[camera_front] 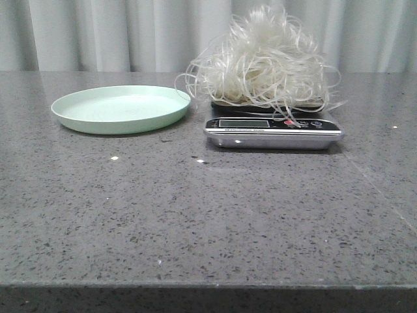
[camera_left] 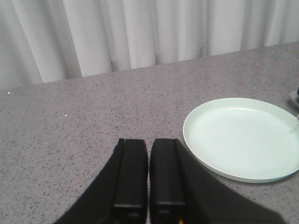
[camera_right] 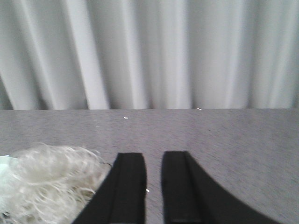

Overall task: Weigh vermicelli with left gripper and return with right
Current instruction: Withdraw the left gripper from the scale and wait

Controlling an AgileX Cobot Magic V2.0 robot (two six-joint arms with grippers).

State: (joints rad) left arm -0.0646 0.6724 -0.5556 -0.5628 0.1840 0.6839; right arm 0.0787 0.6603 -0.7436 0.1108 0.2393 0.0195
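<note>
The vermicelli [camera_front: 264, 62], a fluffy heap of whitish curly strands, lies piled on a small digital scale [camera_front: 273, 128] at the middle right of the table, with loops hanging over the scale's sides. An empty pale green plate [camera_front: 120, 108] stands to its left. Neither gripper shows in the front view. In the left wrist view my left gripper [camera_left: 149, 141] is shut with nothing in it, hovering over bare table beside the plate [camera_left: 243, 137]. In the right wrist view my right gripper [camera_right: 153, 155] is open by a narrow gap and empty, with the vermicelli [camera_right: 46, 186] just beside one finger.
The grey speckled stone table [camera_front: 195, 215] runs to a front edge near the camera. A pale pleated curtain [camera_front: 130, 32] hangs behind the table's far edge. A corner of the scale [camera_left: 295, 97] peeks in past the plate in the left wrist view.
</note>
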